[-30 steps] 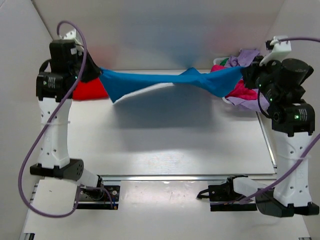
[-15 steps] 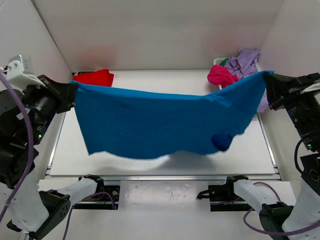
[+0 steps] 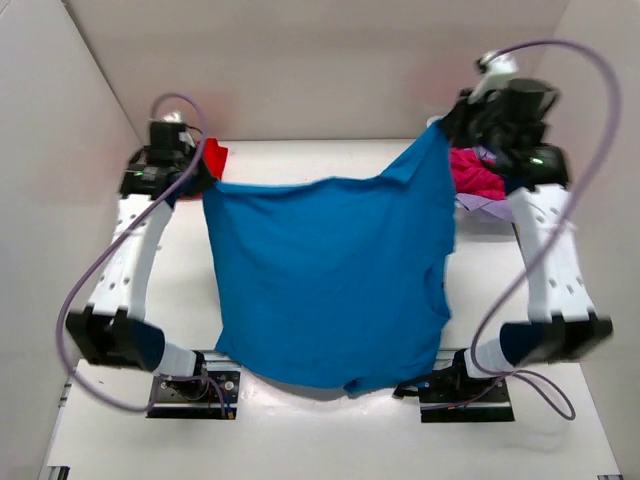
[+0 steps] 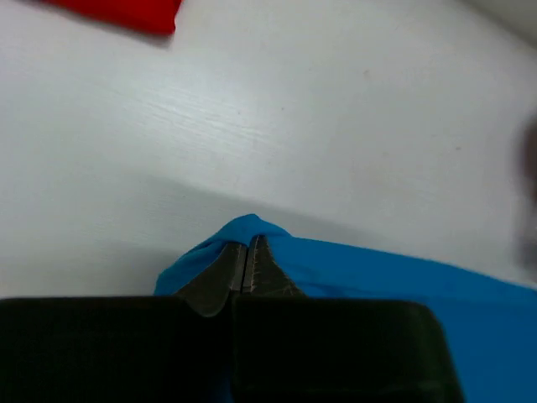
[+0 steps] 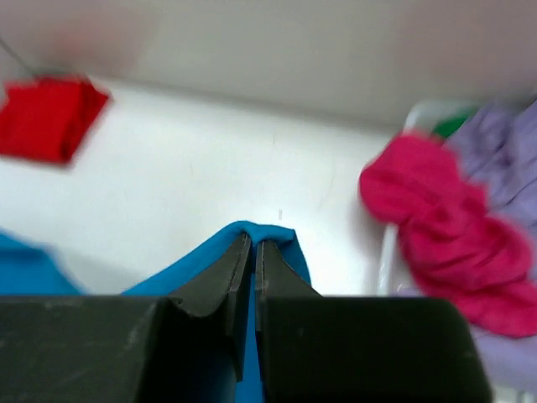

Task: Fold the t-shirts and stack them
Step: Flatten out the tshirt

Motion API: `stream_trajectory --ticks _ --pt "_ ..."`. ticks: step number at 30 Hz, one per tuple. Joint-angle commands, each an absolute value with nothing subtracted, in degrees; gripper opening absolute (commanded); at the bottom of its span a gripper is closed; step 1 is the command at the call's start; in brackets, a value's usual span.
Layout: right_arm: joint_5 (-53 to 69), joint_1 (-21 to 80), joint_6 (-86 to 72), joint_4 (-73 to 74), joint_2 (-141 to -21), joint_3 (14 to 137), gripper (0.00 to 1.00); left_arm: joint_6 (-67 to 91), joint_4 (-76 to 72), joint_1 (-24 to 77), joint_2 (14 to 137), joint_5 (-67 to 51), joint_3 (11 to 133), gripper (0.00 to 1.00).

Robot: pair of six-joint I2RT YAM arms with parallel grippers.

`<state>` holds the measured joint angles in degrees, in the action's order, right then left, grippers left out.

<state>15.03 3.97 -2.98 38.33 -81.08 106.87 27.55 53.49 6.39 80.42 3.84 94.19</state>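
A bright blue t-shirt [image 3: 335, 280] hangs spread between my two grippers, draping down over the table to its near edge. My left gripper [image 3: 197, 178] is shut on its far left corner; the left wrist view shows the blue cloth [image 4: 336, 269] pinched at the closed tips [image 4: 250, 243]. My right gripper [image 3: 447, 122] is shut on its far right corner, and the right wrist view shows the blue cloth [image 5: 260, 231] folded over the tips [image 5: 254, 243]. A folded red t-shirt [image 3: 214, 157] lies at the far left. Magenta pink [image 3: 478, 172] and lilac [image 3: 490, 207] shirts lie at the far right.
A white basket [image 5: 394, 243] at the far right holds the pink [image 5: 453, 243] and lilac [image 5: 503, 159] shirts. The red shirt also shows in the right wrist view [image 5: 46, 113] and the left wrist view [image 4: 126, 13]. White walls [image 3: 300, 70] enclose the table on three sides.
Both arms swung in toward each other, carrying the blue shirt's held corners closer together. The shirt went from stretched sideways to hanging full length toward the near edge.
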Motion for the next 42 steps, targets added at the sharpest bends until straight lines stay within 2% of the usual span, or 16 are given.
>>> stream_trajectory --ticks 1,5,9,12,14,15,16,18,21,22,26,28,30,32,37,42 --pt "14.15 5.71 -2.55 28.42 -84.62 98.82 0.0 29.0 41.69 5.45 81.9 0.79 86.07 0.0" --pt "14.94 7.73 -2.29 23.39 -93.94 96.59 0.0 29.53 33.68 3.43 90.67 0.0 82.97 0.0" --pt "14.51 10.1 -1.49 23.12 -108.26 105.19 0.0 28.48 31.2 2.9 102.55 -2.55 90.77 0.0" --pt "14.95 11.07 -2.37 27.23 -122.28 121.25 0.0 27.86 32.52 3.6 113.53 -0.71 102.28 0.0" --pt "15.12 11.69 -2.46 32.32 -132.77 142.27 0.0 28.12 34.71 3.6 121.78 -1.32 111.84 0.0" --pt "14.51 11.78 -2.98 33.04 -139.76 147.17 0.04 28.21 36.02 3.34 123.56 -1.49 113.97 0.0" --pt "15.63 11.08 -4.55 27.39 -140.53 144.43 0.2 28.39 36.47 3.25 127.23 -1.84 118.95 0.0" --pt "14.52 10.46 -6.5 20.67 -139.84 139.66 0.34 28.83 38.14 2.38 132.87 -3.16 126.27 0.02" --pt "9.42 10.72 -3.52 22.14 -142.64 145.62 0.57 29.44 46.97 0.8 143.15 -5.18 144.44 0.09" --pt "9.06 10.55 -2.91 22.67 -141.95 145.46 0.64 29.62 49.72 0.53 149.0 -5.79 157.02 0.13" --pt "5.64 10.63 -0.45 28.19 -137.39 145.45 0.77 28.84 51.31 -1.93 144.15 -6.7 153.26 0.42" --pt "3.35 11.42 1.13 32.14 -134.76 145.81 0.81 26.64 58.68 -1.05 146.33 -3.62 163.09 0.5" --pt "1.94 11.78 2.19 34.09 -130.45 142.83 0.82 23.83 60.89 -0.79 142.48 -1.95 157.42 0.55" --pt "-1.48 11.95 2.02 39.17 -125.45 139.59 0.83 23.82 66.75 -0.97 143.95 -0.09 163.0 0.64" --pt "-0.97 11.08 -3.51 53.59 -117.7 133.43 0.83 22.15 78.3 -2.64 143.71 -0.63 160.15 0.6" --pt "-4.75 15.47 -5.79 43.19 -94.89 96.5 0.75 20.4 77.44 -0.79 126.78 3.95 134.54 0.56"
